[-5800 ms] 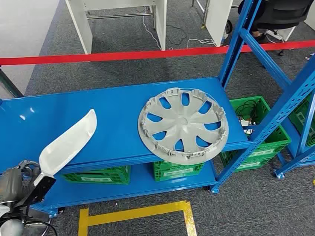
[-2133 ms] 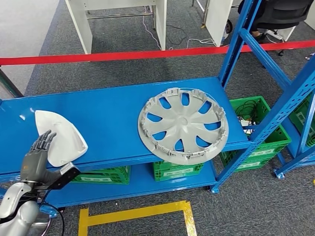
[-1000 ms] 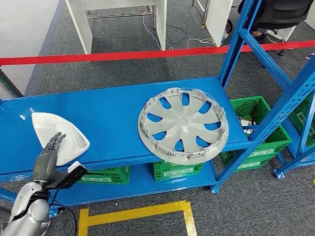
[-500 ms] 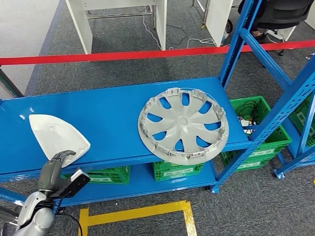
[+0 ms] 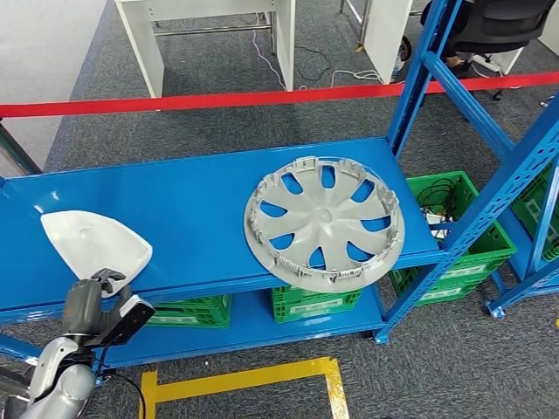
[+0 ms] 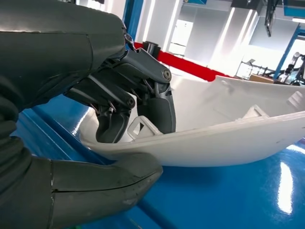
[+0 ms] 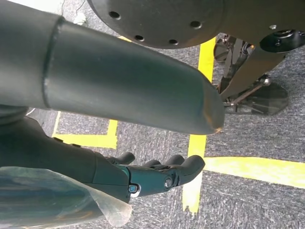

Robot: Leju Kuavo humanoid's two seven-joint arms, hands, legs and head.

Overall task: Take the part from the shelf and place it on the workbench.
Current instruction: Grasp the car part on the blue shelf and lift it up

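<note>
Here the left hand (image 5: 89,301) pinches the white part (image 5: 93,246) thinly by its near rim, so lifting could let it slip free.

part (image 5: 93,245): white plastic, smooth, glossy | shelf (image 5: 197,218): blue painted metal, shiny | hubcap (image 5: 324,222): grey matt plastic | floor (image 5: 428,367): rough grey carpet

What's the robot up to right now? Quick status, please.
Left hand gripping the near edge of the white part, still on the blue shelf. Right hand hanging empty. Hubcap sits well aside.
</note>
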